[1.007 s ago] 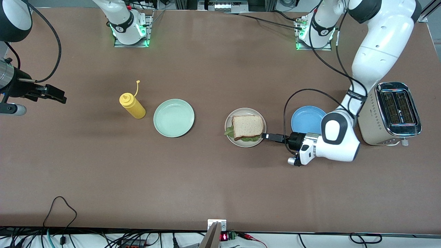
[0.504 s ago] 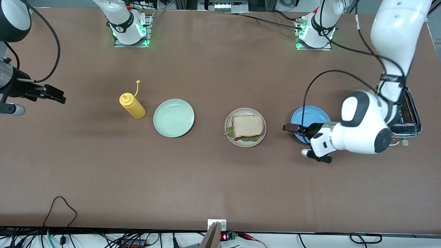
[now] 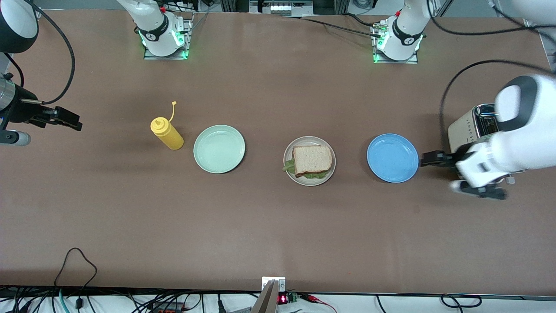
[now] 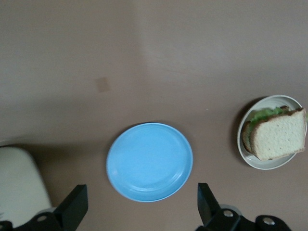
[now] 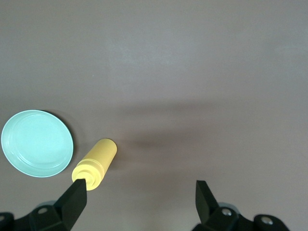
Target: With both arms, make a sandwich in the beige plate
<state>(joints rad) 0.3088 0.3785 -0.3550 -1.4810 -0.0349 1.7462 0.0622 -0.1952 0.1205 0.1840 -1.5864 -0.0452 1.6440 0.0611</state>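
On the worktop (image 3: 278,226) the sandwich (image 3: 312,161) lies on the beige plate (image 3: 290,148), between a mint-green plate (image 3: 219,149) and a blue plate (image 3: 392,158). The left gripper (image 3: 428,158) hangs open beside the blue plate, by a toaster (image 3: 471,126). The right gripper (image 3: 69,121) waits, open, at the right arm's end.

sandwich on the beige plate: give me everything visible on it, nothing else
The sandwich is assembled: a squarish slice of pale speckled bread with brown crust on top, ruffled green lettuce poking out at two edges; in the left wrist view a lower slice shows under the lettuce. It lies flat on the beige plate, inside the rim, between the mint-green plate and the blue plate. Only the plate touches it; neither gripper is at it.
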